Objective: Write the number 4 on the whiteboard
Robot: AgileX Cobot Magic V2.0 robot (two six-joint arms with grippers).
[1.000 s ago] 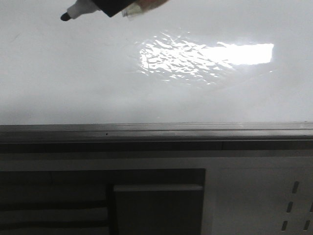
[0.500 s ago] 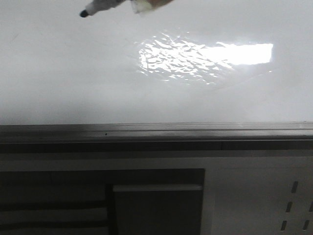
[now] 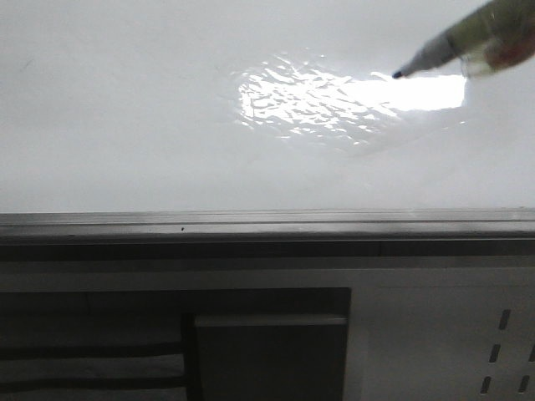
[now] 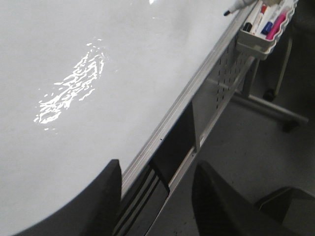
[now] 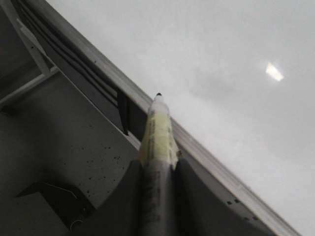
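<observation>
The whiteboard [image 3: 150, 125] is a large glossy white board with a rippled light reflection [image 3: 334, 96] and a grey edge rail [image 3: 267, 224]. No number 4 shows on it; its surface looks blank. My right gripper [image 5: 158, 164] is shut on a marker [image 5: 157, 132] wrapped in yellowish tape. In the front view the marker [image 3: 456, 42] comes in from the upper right, its dark tip [image 3: 397, 75] at the reflection's edge. Whether the tip touches the board, I cannot tell. My left gripper [image 4: 157, 167] is open and empty, hanging over the board's rail [image 4: 197, 88].
A white tray [image 4: 261, 44] holding several markers hangs on the board's rail at one end. Below the rail is a dark panelled cabinet front [image 3: 267, 351] and a perforated panel [image 3: 501, 351]. A grey floor and a stand's legs [image 4: 275, 105] show in the left wrist view.
The marker moved from the upper left of the board, slightly down and to the right, and now comes in at the upper right by the reflection.
</observation>
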